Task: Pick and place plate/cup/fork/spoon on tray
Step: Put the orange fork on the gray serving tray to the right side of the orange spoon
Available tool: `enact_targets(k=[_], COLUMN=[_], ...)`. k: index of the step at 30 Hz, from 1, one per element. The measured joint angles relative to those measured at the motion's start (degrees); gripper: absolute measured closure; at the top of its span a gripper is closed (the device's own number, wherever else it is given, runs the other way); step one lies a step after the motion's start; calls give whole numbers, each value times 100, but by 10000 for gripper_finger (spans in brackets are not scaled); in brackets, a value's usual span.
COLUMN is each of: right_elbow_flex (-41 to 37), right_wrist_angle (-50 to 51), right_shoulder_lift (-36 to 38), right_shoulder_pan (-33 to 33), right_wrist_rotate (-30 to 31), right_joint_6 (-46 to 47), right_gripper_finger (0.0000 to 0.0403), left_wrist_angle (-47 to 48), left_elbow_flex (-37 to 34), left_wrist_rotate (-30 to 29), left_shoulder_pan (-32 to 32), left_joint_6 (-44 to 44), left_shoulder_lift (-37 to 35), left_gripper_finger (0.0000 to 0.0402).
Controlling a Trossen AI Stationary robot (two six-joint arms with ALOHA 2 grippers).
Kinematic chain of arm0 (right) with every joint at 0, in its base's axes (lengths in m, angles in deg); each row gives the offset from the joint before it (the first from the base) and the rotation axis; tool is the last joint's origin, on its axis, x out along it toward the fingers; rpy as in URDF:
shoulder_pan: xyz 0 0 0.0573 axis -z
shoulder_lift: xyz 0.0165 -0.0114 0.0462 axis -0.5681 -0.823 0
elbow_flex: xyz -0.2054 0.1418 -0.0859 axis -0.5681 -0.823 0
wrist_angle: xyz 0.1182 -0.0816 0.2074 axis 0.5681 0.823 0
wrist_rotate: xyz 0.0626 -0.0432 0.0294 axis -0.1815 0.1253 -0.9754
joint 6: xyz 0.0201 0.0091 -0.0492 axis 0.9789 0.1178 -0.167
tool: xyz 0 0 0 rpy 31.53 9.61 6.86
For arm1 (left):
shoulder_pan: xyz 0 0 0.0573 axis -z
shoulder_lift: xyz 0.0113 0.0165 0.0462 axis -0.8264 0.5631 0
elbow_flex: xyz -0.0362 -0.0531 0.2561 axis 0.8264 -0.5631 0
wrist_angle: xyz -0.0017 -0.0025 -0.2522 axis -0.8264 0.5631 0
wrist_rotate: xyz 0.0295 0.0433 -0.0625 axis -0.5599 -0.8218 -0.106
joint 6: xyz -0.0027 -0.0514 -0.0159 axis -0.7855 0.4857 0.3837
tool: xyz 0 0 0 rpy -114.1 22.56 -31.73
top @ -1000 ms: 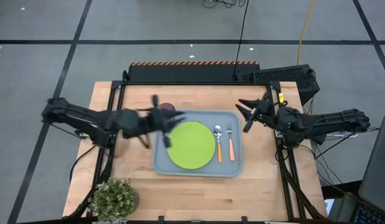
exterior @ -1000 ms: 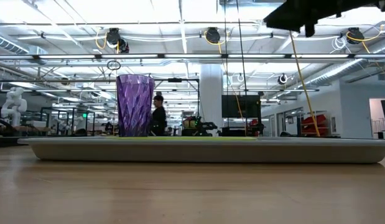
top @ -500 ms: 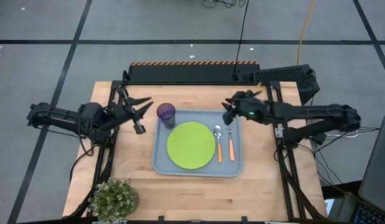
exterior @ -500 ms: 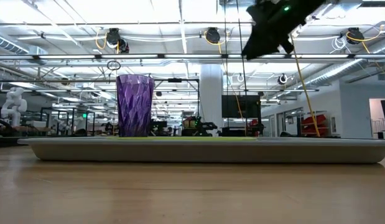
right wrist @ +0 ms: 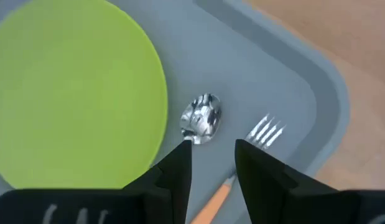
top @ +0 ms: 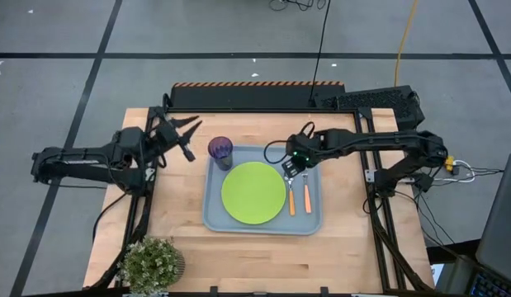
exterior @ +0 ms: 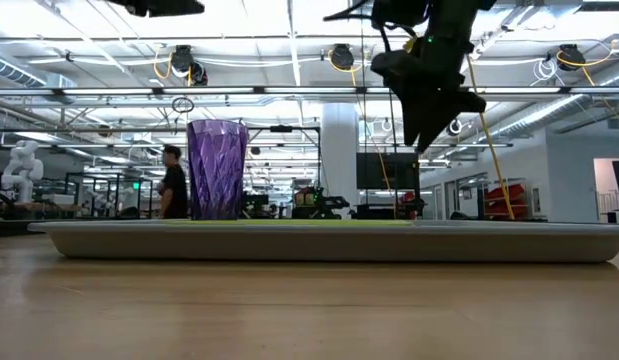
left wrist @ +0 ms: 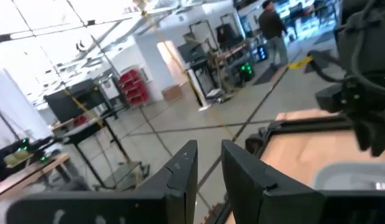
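Observation:
The grey-blue tray (top: 313, 216) lies mid-table. On it are the lime-green plate (top: 253, 191), the spoon (top: 290, 191) and the fork (top: 305, 190), side by side to the plate's right. The purple cup (top: 220, 150) stands upright in the tray's far left corner. My right gripper (top: 290, 165) hangs open above the spoon's bowl (right wrist: 201, 118), fingers pointing down, well clear of the tray in the low view (exterior: 429, 115). The fork's tines (right wrist: 267, 130) lie beside it. My left gripper (top: 191, 138) is open and empty, left of the cup.
A potted plant (top: 152, 264) stands at the table's near left corner. Bare wood lies left of the tray and along the near edge. A person (exterior: 174, 182) walks in the room beyond the table.
My left gripper has drawn back from the cup toward the table's left edge; the cup stays upright on the tray. My right gripper has swung from the table's right side toward the tray, tipped its fingers down and come lower, over the spoon's bowl.

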Motion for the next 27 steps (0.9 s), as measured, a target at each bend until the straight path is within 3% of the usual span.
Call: enact_targets(k=[3, 12, 21, 27], right_elbow_flex=[-2, 0, 0, 0], right_wrist_angle=[-13, 201, -44, 263], right_shoulder_lift=[3, 226, 224, 193], right_shoulder_pan=[-73, -304, -162, -118], right_wrist_rotate=[-65, -33, 49, -489], right_joint_6=[206, 900, 632, 1206], right_gripper_finger=[287, 287, 287, 287], left_wrist_angle=[201, 383, -115, -175], left_elbow_flex=[-4, -365, -1090, -1431], left_wrist_rotate=[406, 2398, 2454, 2454], left_shoulder_pan=[-296, -881, -1332, -1346], left_joint_6=[115, 400, 1102, 1330], left_shoulder_lift=[-181, -781, -1260, -1222], left_gripper_finger=[325, 325, 325, 325])
